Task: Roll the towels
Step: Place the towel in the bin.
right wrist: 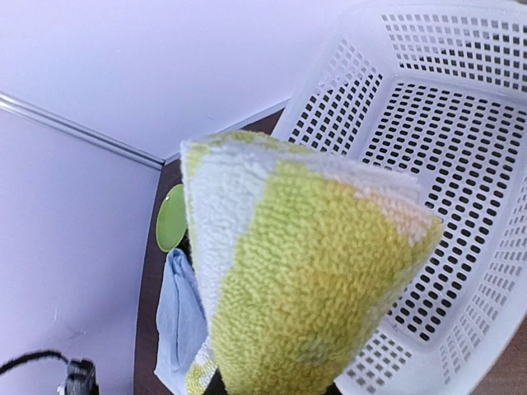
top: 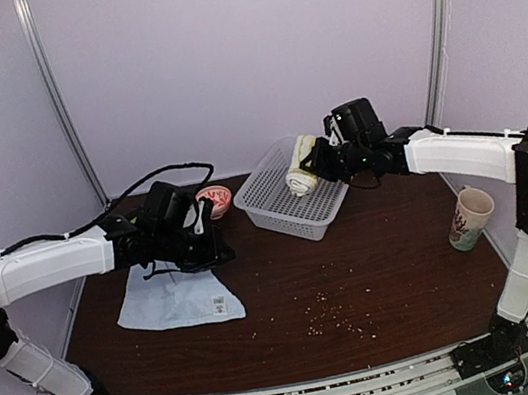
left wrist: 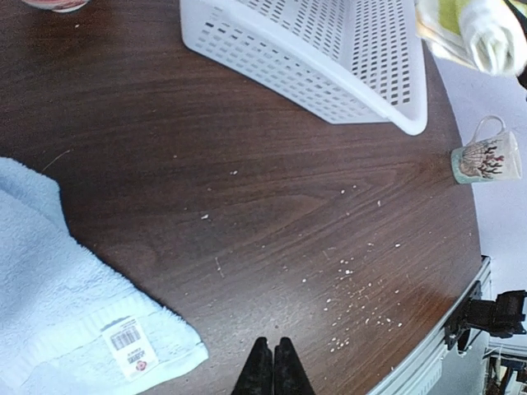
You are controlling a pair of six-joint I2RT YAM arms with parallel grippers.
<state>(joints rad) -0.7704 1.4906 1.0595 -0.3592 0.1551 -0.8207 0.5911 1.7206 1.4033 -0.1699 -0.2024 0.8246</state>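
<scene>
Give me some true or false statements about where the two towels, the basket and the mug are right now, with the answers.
1. The right gripper holds the rolled lime-green towel in the air by the basket. True.
2. The pale blue towel is rolled up. False: it lies spread flat on the table.
3. The left gripper is shut and holds nothing. True.
4. The mug sits inside the basket. False: it stands on the table to the right of the basket, apart from it.
</scene>
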